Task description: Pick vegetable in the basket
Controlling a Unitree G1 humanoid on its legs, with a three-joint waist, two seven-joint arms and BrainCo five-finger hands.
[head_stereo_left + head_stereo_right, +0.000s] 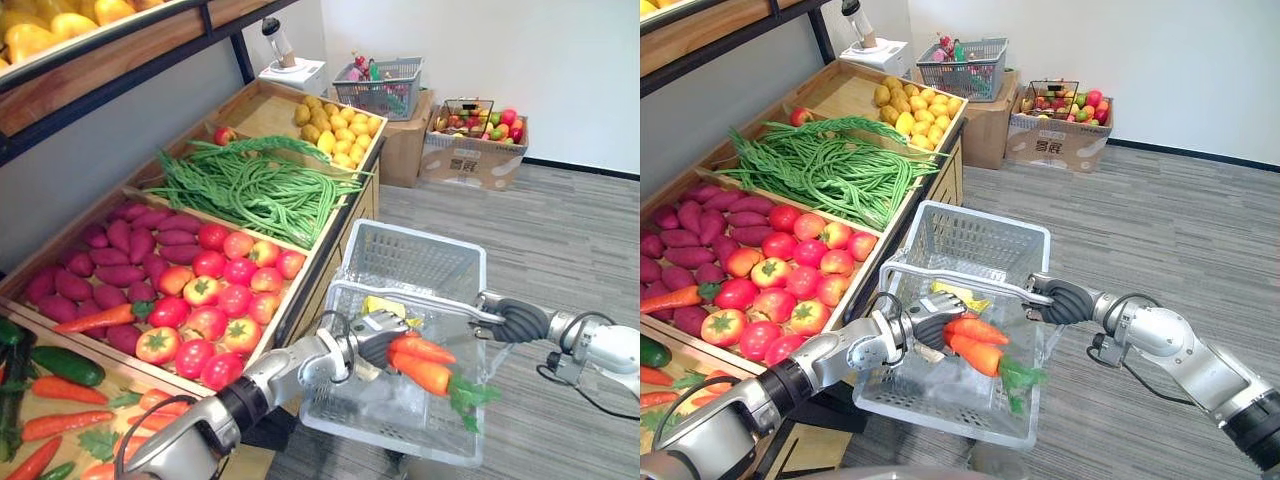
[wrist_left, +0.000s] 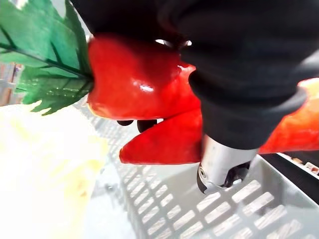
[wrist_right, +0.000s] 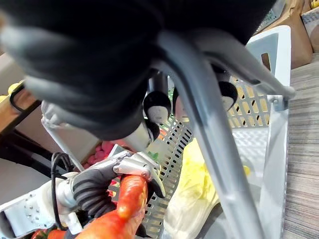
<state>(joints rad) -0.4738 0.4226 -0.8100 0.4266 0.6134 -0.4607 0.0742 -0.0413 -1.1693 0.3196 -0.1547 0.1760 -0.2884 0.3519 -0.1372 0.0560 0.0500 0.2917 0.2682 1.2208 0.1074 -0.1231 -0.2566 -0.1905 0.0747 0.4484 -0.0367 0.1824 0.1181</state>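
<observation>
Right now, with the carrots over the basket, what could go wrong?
1. The left hand grips two carrots at once. One could slip early and, with their leaves near a side wall of the basket, land outside.
2. The handle runs close by that hand, so pulling the hand out could knock it.
3. The right hand holds the basket by that handle, so a dropped carrot might set it swinging.

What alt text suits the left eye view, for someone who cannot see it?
The robot's left hand holds carrots over a grey basket, whose handle its right hand grips. Beside it, a wooden stand displays tomatoes and green beans.
</observation>
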